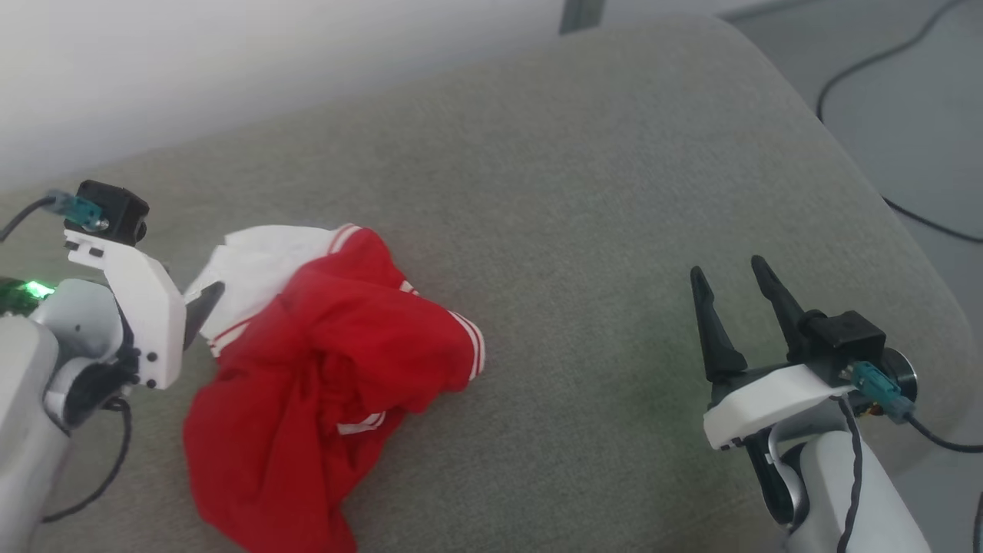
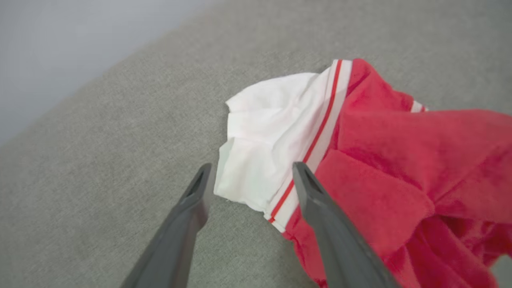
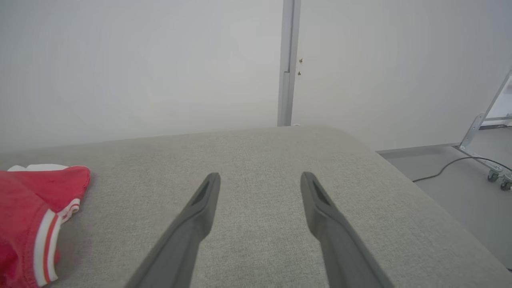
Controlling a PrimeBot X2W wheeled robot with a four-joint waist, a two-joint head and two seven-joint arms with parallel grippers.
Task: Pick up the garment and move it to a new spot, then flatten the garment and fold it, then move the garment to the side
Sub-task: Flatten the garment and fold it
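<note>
One garment (image 1: 322,384) is seen crumpled at the lower left of the head view, on a grey cushion (image 1: 584,184). Its white sleeve is framed by the widely spread left claw (image 2: 253,168); contact cannot be told. Of the two claws, the right claw (image 1: 726,269) is likewise spread wide and empty at the lower right, near the cushion's rounded edge. Bare cushion is left between them.

Head view looks down; both low wrist views share the garment (image 1: 307,369).
</note>
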